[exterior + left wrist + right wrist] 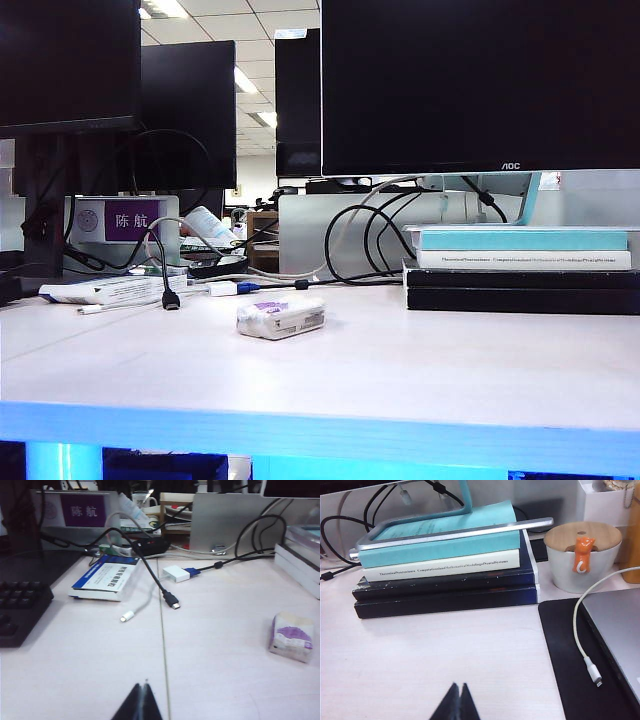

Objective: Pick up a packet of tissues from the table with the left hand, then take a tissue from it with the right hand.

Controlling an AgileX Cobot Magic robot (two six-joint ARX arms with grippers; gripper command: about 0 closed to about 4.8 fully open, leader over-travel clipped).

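Note:
The packet of tissues (281, 316) lies on the pale table (400, 380) near its middle, a small white pack with a purple label. The left wrist view shows it too (292, 637), well off to the side of my left gripper (142, 684), whose black fingers are shut with nothing between them, above bare table. My right gripper (458, 684) is also shut and empty, over bare table in front of a stack of books (445, 575). Neither arm appears in the exterior view. No loose tissue is in view.
A long flat white-and-blue packet (105, 577), a black cable plug (171, 600), a white plug (126, 615) and a white adapter (176, 573) lie at the back left. A keyboard (20, 610) is at the left. A bowl (582, 555), black mat (580, 670) and laptop (620, 625) are on the right.

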